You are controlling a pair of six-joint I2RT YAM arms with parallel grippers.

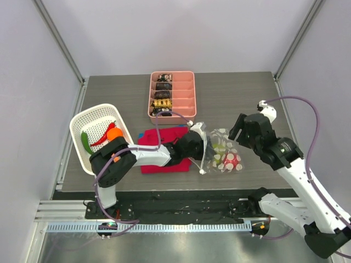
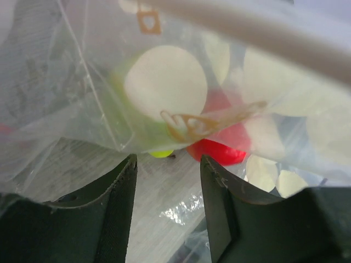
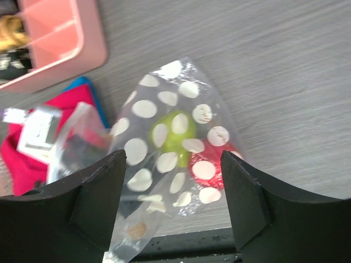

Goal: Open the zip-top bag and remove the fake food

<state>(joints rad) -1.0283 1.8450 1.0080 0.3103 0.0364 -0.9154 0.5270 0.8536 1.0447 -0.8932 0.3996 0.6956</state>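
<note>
- Leftward, a white lattice plastic basket [image 1: 77, 123] holds a glossy red chili [image 1: 104, 135], green pod [image 1: 86, 141] and orange [image 1: 114, 133].
- Mid-frame, left gripper [image 2: 167, 159], fingers apart, perhaps touches the clear polka-dotted plastic zip-top bag [image 3: 164, 148] holding a yellow-green fruit [image 3: 173, 129] and red apple [image 3: 211, 159].
- Right of it, right gripper [image 3: 173, 155] hovers, fingers wide.

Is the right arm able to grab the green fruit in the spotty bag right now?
Probably not directly. The right fingers hang open over it, but the green fruit sits inside the zip-top bag, so they would pinch plastic first.
</note>
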